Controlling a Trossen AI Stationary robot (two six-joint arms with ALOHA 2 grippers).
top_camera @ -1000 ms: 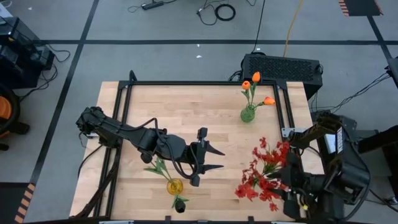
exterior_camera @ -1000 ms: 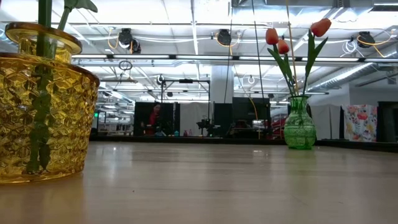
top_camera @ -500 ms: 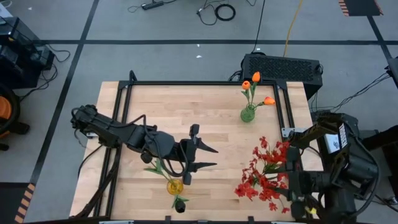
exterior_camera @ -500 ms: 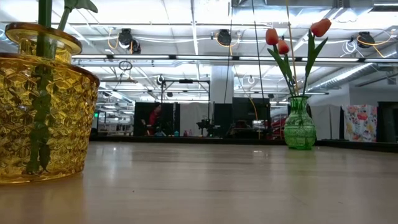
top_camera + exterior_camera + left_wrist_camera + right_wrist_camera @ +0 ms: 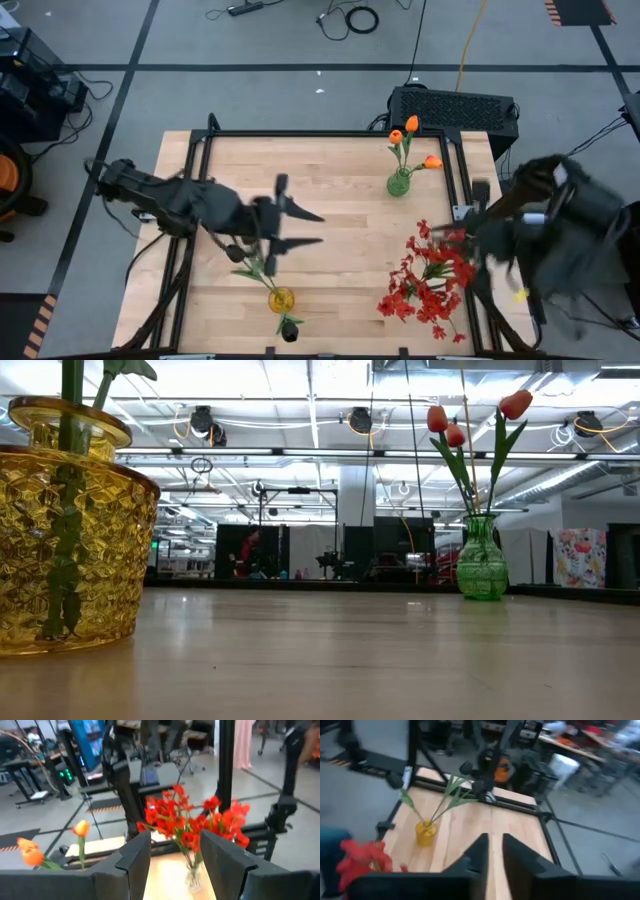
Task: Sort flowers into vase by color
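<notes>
The sorting looks done. Red flowers (image 5: 428,275) are seen near right in a clear vase, orange flowers (image 5: 410,140) far right in the green vase (image 5: 398,183), and dark ones in the yellow vase (image 5: 281,298). The left gripper (image 5: 300,226) is held open and empty above the table (image 5: 330,170). The right gripper (image 5: 494,851) is nearly shut (nothing held). Parking both arms seems next.

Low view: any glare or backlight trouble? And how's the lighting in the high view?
Low view: bright ceiling lights backlight the green vase, and the table shows a pale sheen. The yellow vase glints and is cut off by the frame edge. High view: the table looks evenly lit, with no hard shadows.
</notes>
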